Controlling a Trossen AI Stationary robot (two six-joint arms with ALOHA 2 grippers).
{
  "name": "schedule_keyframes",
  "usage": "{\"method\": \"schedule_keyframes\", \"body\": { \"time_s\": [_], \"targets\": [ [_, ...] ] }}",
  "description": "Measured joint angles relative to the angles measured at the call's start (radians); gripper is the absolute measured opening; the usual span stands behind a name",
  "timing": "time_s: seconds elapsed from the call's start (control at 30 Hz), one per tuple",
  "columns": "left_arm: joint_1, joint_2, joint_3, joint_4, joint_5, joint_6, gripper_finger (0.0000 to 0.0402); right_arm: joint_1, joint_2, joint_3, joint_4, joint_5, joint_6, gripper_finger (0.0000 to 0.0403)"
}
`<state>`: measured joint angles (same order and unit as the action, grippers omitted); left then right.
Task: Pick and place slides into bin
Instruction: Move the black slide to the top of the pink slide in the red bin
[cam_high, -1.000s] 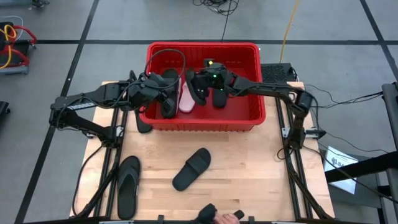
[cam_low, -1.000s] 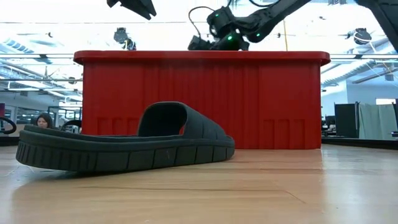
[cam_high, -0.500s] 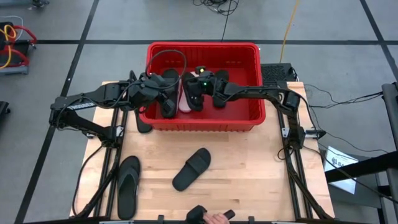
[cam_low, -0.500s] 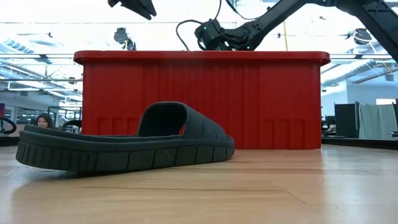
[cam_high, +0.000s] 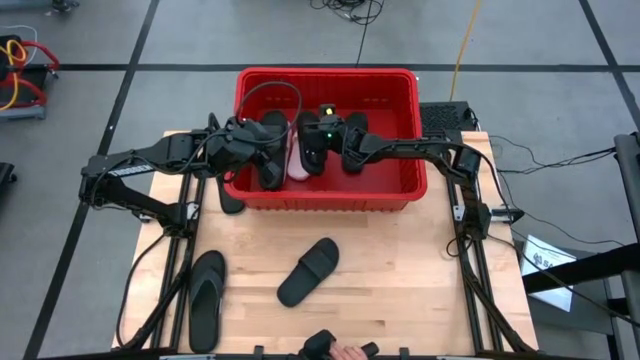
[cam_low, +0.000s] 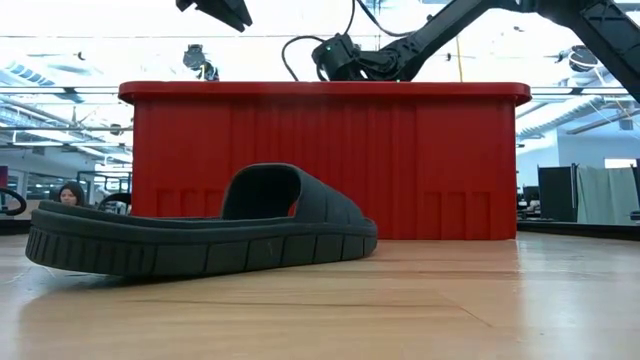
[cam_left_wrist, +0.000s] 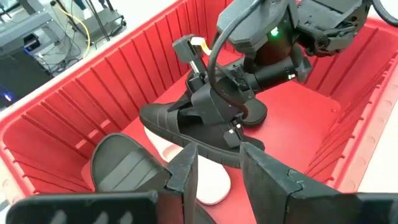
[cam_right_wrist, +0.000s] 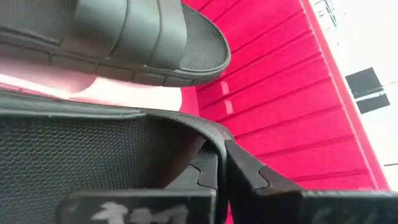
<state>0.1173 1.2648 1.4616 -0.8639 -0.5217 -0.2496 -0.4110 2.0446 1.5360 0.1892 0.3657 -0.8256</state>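
Right pincer (cam_left_wrist: 233, 118) pinching black slide (cam_left_wrist: 199, 121) by its strap, low over bin (cam_high: 330, 190); left pincer (cam_left_wrist: 217, 163) spread, empty, just beside.

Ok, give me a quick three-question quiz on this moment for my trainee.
1. True or false: the right tool is shut on a black slide inside the bin.
2. The open left tool hangs over: A the bin, B the floor, C a person's hand.
3. Which sandal lies at the table's front left?
Key: 1 true; 2 A; 3 the flip-flop.
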Motion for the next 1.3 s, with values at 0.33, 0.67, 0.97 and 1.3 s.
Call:
{"method": "schedule_keyframes", "body": {
  "time_s": [0.33,0.67,0.97,1.3],
  "targets": [
    [-0.002,0.000,0.000,0.000,0.012,0.008,0.0118,0.016,0.042,0.002,0.027,-0.003,0.004,0.0001],
    [-0.002,0.000,0.000,0.001,0.026,0.008,0.0118,0.021,0.045,0.001,0.056,-0.058,0.030,0.0045],
    [-0.002,0.000,0.000,0.000,0.027,0.009,0.0118,0.042,0.045,0.000,0.054,-0.117,0.110,0.0109],
    [-0.002,0.000,0.000,0.000,0.027,0.010,0.0118,0.067,0.027,-0.002,0.079,-0.131,0.109,0.0168]
  ]
}}
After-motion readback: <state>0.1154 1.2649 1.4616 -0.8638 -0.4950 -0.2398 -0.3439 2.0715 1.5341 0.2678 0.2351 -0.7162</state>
